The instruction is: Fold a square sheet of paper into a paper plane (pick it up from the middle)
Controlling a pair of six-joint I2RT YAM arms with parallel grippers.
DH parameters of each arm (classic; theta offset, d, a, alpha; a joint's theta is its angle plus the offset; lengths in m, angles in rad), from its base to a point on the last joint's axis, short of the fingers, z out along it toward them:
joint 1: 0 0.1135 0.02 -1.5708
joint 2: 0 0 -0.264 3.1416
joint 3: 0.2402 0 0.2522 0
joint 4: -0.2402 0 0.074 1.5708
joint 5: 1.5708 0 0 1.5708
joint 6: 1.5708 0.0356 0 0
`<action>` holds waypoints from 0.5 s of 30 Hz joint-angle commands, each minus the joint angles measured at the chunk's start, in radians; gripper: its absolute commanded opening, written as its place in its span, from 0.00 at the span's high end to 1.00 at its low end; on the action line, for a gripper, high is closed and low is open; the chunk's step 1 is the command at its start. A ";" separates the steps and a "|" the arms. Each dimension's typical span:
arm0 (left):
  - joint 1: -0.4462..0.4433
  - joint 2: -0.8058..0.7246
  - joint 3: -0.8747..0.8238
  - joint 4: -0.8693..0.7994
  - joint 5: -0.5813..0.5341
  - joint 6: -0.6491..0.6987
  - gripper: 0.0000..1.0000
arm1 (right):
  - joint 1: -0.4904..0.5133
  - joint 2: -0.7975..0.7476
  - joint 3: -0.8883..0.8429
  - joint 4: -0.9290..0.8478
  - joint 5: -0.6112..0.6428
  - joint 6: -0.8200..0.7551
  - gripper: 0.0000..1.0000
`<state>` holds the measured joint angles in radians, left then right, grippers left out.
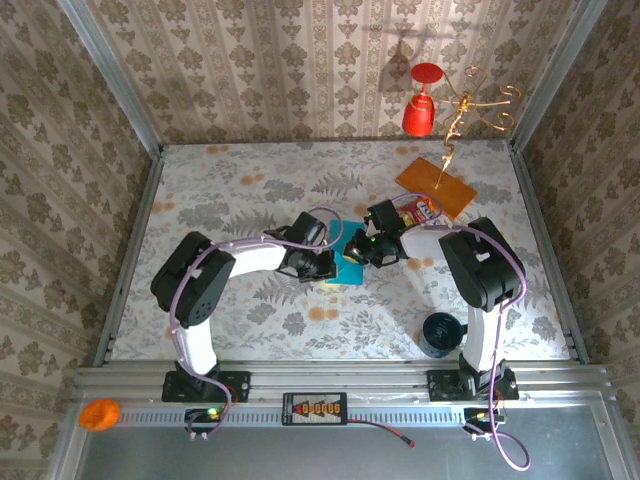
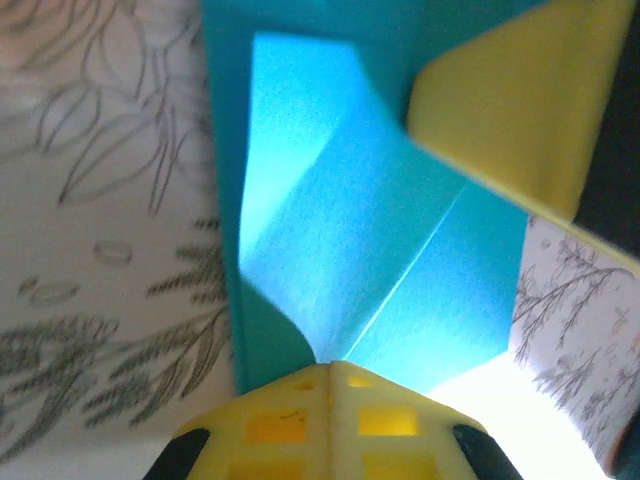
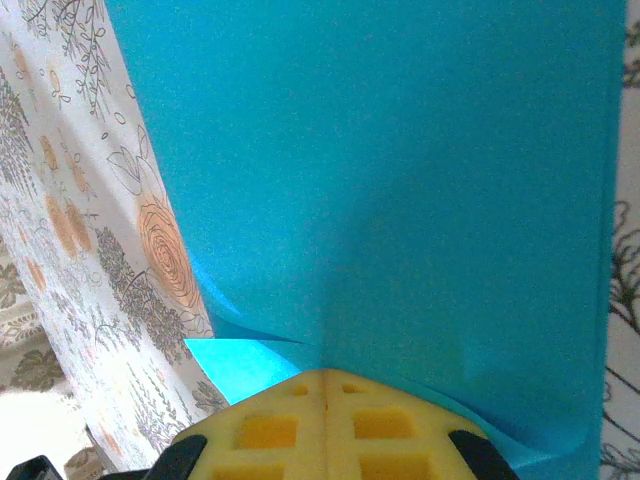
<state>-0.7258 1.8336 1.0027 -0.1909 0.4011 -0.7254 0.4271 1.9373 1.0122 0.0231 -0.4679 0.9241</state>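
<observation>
The square sheet of paper [image 1: 348, 268] is mid-table between the arms. Left gripper [image 2: 330, 380] and right gripper [image 3: 323, 385] are both shut, the left at the folded flap and the right pressed on the middle of the paper, likely to steady the fold

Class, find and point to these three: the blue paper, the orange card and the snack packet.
blue paper [image 3: 400, 180]: right wrist view, flat middle of the sheet.
orange card [image 1: 420, 178]: top view, left half of its face.
snack packet [image 1: 427, 208]: top view, its red-and-yellow front.
</observation>
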 commanded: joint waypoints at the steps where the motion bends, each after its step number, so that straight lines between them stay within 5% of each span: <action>1: 0.004 -0.027 -0.066 -0.157 -0.001 0.034 1.00 | -0.017 0.096 -0.045 -0.187 0.147 0.007 0.97; 15: 0.032 -0.194 -0.076 -0.103 -0.043 0.005 1.00 | -0.017 0.095 -0.043 -0.171 0.121 -0.001 0.97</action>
<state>-0.6960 1.6718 0.8997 -0.3019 0.3733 -0.7143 0.4252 1.9392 1.0145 0.0200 -0.4747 0.9237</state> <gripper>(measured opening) 0.053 0.047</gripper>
